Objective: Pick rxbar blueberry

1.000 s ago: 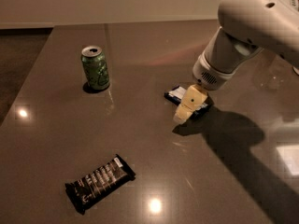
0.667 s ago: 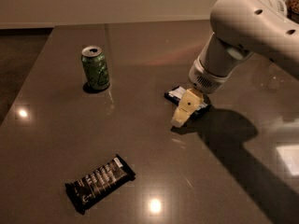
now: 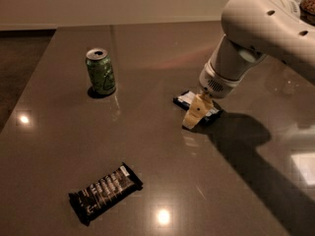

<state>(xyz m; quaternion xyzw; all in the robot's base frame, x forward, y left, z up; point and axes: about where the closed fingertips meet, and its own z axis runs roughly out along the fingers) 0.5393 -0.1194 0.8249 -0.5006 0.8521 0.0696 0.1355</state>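
The rxbar blueberry (image 3: 189, 99) is a small flat navy bar with a pale panel, lying on the table right of centre. Its left part and right end show; the middle is hidden behind my gripper. My gripper (image 3: 194, 115), with its pale yellow tip, comes down from the white arm (image 3: 256, 38) at the upper right. It sits at the bar's near edge, low over the table. Whether it touches the bar cannot be told.
A green soda can (image 3: 101, 72) stands upright at the back left. A longer black wrapped bar with white lettering (image 3: 105, 192) lies at the front left. The brown table (image 3: 147, 146) has its left edge running along the dark floor.
The arm has swung a little left and lower, bringing the gripper slightly down and left over the bar's near edge. The can and the black bar have not moved.
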